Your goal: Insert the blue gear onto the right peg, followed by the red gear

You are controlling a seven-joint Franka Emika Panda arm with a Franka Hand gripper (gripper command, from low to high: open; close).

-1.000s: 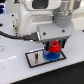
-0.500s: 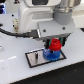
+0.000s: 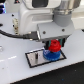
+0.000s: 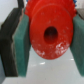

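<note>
My gripper [image 4: 46, 37] clamped on the red gear [image 4: 50, 31], a pad [image 4: 22, 42] flat against each side of the hub. Bore faces straight down, axis vertical. Below lies the blue gear [image 3: 51, 55], flat on the grey plate [image 3: 34, 58] (right peg's tip just showing). Red sits directly above blue, contact unclear; the coming move is straight down.
</note>
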